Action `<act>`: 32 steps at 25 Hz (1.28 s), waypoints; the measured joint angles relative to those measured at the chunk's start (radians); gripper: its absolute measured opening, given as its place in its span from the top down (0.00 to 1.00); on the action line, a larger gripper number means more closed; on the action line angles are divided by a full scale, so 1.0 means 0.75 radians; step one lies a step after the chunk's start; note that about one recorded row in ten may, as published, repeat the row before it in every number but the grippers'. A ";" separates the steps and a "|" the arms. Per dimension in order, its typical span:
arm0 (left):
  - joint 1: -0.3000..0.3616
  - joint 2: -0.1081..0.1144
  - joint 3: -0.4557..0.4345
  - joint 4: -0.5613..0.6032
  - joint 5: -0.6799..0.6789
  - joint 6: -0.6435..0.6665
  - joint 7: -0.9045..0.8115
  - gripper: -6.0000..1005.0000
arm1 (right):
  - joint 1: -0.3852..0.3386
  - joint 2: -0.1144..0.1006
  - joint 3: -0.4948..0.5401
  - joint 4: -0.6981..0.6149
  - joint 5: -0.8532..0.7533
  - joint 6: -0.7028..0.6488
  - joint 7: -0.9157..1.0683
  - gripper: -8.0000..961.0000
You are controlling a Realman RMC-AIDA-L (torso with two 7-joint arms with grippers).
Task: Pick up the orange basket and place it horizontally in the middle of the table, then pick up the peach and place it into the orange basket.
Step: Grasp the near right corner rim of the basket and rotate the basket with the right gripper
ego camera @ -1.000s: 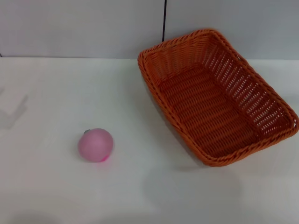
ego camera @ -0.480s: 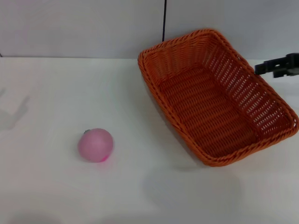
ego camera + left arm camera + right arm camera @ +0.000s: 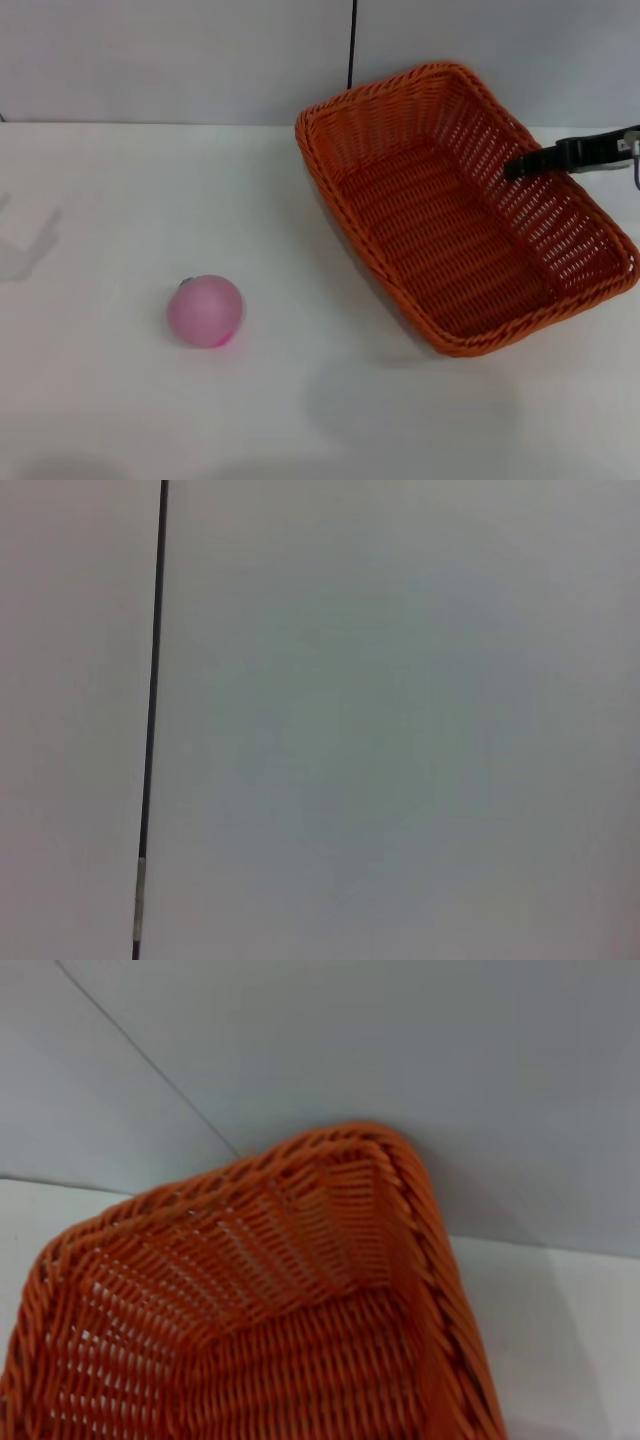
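Note:
The orange basket lies empty and skewed on the right half of the white table, one corner toward the back wall. The pale-pink peach rests alone on the left front of the table, well apart from the basket. My right gripper reaches in from the right edge and hovers over the basket's right long wall. The right wrist view looks down at the basket and its far corner by the wall. My left gripper is out of view; its wrist camera shows only wall.
A grey wall with a dark vertical seam runs behind the table. Bare tabletop stretches between the peach and the basket and across the front.
The right gripper has come in from the right edge and moved left over the basket's right wall. Basket and peach have not moved.

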 joint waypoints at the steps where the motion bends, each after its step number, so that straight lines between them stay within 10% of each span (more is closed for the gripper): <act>1: 0.002 -0.001 0.000 0.001 0.000 0.000 0.002 0.24 | -0.001 0.002 0.001 0.000 0.009 0.001 -0.006 0.23; 9: 0.007 -0.002 0.000 0.002 0.000 0.000 0.002 0.24 | -0.001 0.003 0.008 0.006 0.025 0.006 -0.012 0.27; 11: 0.007 -0.002 0.000 0.003 0.000 0.000 0.002 0.24 | -0.001 0.004 0.004 0.009 0.025 0.007 -0.012 0.51; 17: 0.006 -0.002 0.000 0.012 0.000 0.000 0.002 0.24 | -0.009 0.005 -0.001 -0.003 0.029 -0.001 -0.042 0.73; 32: 0.058 -0.002 0.000 0.016 -0.023 -0.041 0.002 0.24 | 0.061 0.010 -0.210 -0.337 0.048 -0.250 -0.383 0.83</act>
